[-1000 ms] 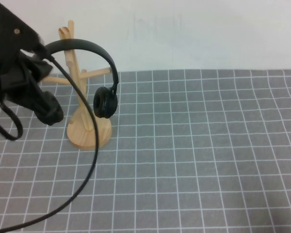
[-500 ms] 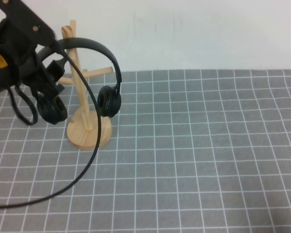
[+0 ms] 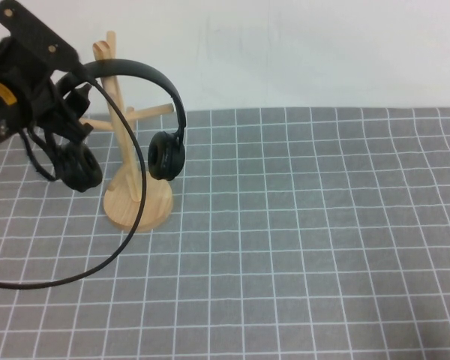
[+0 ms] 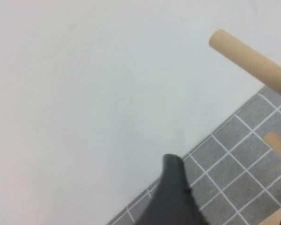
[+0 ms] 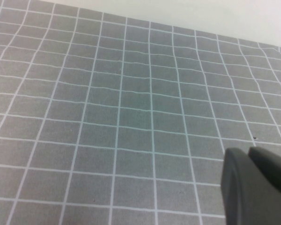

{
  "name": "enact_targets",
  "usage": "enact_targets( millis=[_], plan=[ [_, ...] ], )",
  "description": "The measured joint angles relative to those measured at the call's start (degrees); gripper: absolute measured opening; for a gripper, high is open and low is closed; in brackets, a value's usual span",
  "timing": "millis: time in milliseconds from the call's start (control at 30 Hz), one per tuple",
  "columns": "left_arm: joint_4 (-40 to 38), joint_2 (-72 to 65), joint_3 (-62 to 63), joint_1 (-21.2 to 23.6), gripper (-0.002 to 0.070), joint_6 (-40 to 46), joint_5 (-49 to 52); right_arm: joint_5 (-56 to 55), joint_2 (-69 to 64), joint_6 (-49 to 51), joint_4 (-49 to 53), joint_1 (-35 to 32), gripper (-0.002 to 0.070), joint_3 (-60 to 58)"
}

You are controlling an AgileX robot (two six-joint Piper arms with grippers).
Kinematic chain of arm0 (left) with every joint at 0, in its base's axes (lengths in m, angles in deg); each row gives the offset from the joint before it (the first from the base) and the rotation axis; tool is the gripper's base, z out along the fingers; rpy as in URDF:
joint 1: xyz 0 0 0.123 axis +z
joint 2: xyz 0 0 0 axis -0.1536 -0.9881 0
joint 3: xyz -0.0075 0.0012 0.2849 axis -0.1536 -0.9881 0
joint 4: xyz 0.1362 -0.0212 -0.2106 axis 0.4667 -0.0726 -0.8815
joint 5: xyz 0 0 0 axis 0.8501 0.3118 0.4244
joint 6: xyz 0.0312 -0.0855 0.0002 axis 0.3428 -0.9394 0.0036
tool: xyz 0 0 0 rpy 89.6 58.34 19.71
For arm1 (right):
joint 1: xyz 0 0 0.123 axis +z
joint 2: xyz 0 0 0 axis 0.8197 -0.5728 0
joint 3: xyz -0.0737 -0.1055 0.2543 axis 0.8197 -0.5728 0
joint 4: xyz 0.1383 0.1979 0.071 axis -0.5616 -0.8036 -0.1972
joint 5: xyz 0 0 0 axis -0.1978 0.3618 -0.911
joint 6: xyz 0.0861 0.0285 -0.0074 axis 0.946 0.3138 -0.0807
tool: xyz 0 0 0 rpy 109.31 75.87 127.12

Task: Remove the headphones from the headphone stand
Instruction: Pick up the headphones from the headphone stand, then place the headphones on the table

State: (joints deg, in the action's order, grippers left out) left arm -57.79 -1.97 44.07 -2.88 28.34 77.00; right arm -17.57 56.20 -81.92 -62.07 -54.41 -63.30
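Observation:
The black headphones (image 3: 146,75) hang over the top of the light wooden headphone stand (image 3: 122,124). One ear cup (image 3: 167,156) is on the stand's right and the other (image 3: 80,168) is on its left. My left gripper (image 3: 75,101) is raised at the left end of the headband, just above the left ear cup. In the left wrist view one finger (image 4: 175,197) shows with a wide gap beside it, so the jaws stand open, and the stand's pegs (image 4: 250,61) are close ahead. My right gripper (image 5: 253,183) is shut and empty above the mat, out of the high view.
The stand's round base (image 3: 139,208) sits on a grey grid mat (image 3: 300,225) near the white back wall. A black cable (image 3: 131,225) loops from my left arm down in front of the stand.
My left arm came down and swung in against the left end of the headband. The headband lifted slightly and the right ear cup shifted a little right. The cable loop pulled in.

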Motion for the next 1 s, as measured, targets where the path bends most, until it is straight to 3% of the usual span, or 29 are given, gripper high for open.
enact_targets(
  millis=[100,267,367,633,833,1000],
  plan=[
    [0.0,-0.8,0.0,0.0,0.0383,0.0,-0.5,0.0,0.0,0.0,0.0,0.0,-0.0009,0.0],
    [0.3,-1.0,0.0,0.0,0.0116,0.2,-0.6,0.0,0.0,0.0,0.0,0.0,-0.0009,0.0],
    [0.3,-1.0,0.0,0.0,0.0048,0.0,0.0,0.0,0.0,0.0,0.0,0.0,-0.0009,0.0],
    [-2.7,7.4,0.0,-0.9,0.0044,-4.6,6.2,0.0,0.0,0.0,0.0,0.0,-0.0009,0.0],
    [-10.0,17.3,2.5,-7.6,0.0044,-6.1,21.5,0.0,0.0,0.0,0.1,0.0,-0.0009,0.0],
    [-16.0,17.0,8.5,-13.8,0.0044,-9.9,36.0,0.0,0.0,0.0,0.1,0.0,-0.0009,0.0]
  ],
)
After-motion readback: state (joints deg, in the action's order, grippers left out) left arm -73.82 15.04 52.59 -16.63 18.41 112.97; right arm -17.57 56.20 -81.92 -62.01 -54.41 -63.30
